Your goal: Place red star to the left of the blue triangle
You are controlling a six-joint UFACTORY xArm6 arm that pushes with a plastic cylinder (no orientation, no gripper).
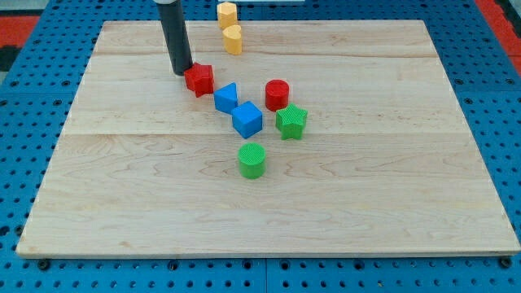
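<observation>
While resting on the pale wooden board (pixel 122 203), my tip (pixel 183 72) is touching the upper-left edge of the red star-shaped block (pixel 199 79), because a push from there would be driving it toward the view's right and bottom. No jaws are fitted, so none are spread or pinching. Just right of the star, the blue triangular block (pixel 225 97) is sitting nearly in contact, so the star is already lying on its left side, slightly toward the view's top.
</observation>
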